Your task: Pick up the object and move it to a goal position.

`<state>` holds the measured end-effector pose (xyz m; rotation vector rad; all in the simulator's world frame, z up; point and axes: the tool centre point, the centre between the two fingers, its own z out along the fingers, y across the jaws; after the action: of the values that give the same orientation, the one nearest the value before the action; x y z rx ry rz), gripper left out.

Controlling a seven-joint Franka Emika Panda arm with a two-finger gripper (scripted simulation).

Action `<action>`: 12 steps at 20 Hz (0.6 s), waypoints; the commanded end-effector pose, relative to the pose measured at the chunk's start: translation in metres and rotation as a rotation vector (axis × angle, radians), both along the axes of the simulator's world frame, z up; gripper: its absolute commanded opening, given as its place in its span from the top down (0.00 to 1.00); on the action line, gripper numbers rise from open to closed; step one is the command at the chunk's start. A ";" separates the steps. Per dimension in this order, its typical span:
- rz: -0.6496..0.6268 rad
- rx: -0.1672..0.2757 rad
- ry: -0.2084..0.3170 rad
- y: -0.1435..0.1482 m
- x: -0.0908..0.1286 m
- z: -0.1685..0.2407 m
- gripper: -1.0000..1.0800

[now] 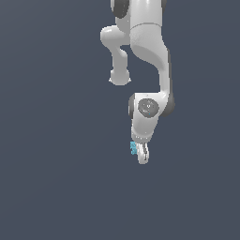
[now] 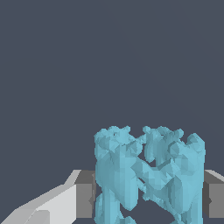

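Plain dark slate-grey background fills both views. White gripper (image 1: 142, 154), at six o'clock below the arm, is closed snugly around the lumpy cyan object (image 2: 148, 175), pads touching both sides. Its uneven surface could let it slip during transport.

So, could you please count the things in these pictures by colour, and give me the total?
White: 1, the robot arm
Light cyan: 1, the small block, sitting between the grey pads of the jaws
Total: 2
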<state>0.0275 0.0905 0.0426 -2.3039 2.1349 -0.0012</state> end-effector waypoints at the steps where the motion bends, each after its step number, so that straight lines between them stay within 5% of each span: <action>1: 0.001 0.000 -0.001 0.003 -0.002 0.003 1.00; 12: 0.001 0.001 0.000 0.039 -0.041 0.041 1.00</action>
<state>-0.0056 0.1217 0.0756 -2.3039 2.1354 0.0001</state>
